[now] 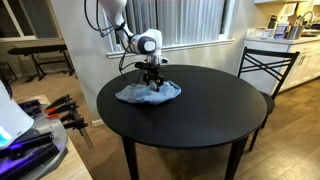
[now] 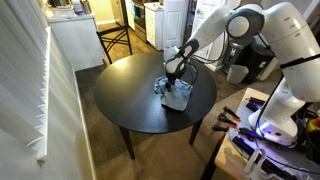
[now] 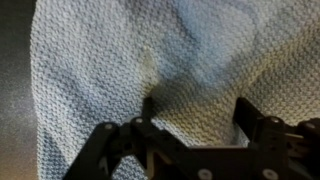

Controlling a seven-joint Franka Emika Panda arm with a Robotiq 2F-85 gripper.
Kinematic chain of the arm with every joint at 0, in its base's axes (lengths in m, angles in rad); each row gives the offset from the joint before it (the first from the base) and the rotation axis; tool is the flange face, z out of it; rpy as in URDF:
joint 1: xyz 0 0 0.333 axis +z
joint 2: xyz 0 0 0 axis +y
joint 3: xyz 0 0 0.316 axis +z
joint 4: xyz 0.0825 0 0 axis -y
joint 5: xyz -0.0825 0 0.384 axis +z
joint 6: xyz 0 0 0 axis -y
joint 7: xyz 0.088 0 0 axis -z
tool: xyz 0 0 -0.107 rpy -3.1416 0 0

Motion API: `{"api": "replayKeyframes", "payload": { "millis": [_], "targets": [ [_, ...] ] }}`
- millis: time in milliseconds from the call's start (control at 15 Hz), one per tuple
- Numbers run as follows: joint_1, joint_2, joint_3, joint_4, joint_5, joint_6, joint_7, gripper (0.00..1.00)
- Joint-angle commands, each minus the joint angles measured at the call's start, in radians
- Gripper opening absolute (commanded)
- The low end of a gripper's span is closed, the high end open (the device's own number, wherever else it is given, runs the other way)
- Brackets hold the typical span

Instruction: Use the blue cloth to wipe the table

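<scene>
The cloth (image 1: 148,93) lay bunched on the round black table (image 1: 205,115), left of centre in that frame, toward the far edge. In the exterior view from higher up, the cloth (image 2: 178,97) sat at the table's (image 2: 130,100) right side. The gripper (image 1: 152,80) stood straight down on the cloth in both exterior views (image 2: 172,83). In the wrist view the gripper (image 3: 195,112) came in from the bottom, its fingers (image 3: 148,108) spread wide with their tips against the weave (image 3: 150,50), which filled the frame. No fold was pinched between them. A chair (image 1: 265,62) stood at the upper right.
</scene>
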Motion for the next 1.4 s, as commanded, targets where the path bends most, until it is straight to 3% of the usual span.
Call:
{"api": "replayKeyframes", "payload": {
  "millis": [0,533,800,1333],
  "targets": [
    [0.008,0.031,-0.009,0.031,-0.046,-0.026,0.012,0.53],
    [0.016,0.075,0.028,0.110,-0.053,-0.108,-0.012,0.04],
    [0.043,0.101,0.095,0.138,-0.054,-0.190,-0.070,0.04],
    [0.217,0.178,0.161,0.252,-0.124,-0.303,-0.092,0.05]
  ]
}}
